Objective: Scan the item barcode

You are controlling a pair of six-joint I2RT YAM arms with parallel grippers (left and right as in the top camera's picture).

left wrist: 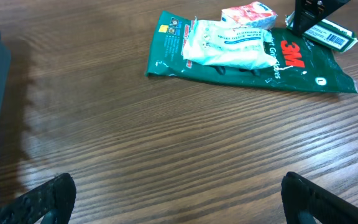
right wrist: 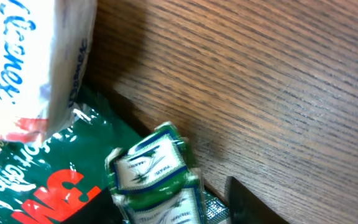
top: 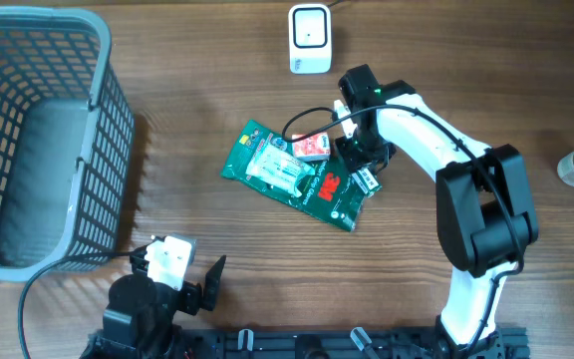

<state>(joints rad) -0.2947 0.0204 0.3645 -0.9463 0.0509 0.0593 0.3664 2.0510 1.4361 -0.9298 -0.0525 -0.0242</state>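
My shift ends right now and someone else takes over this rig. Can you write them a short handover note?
Left gripper: open, empty, well short of the items.
Right gripper: down at the small green packet, which lies at the edge of the 3M pack; grip not clear.
Scanner: at the far side, with no item in front of it.
Done: the reach to the packet only.
Left: secure the packet, then carry it to the scanner and present its barcode.
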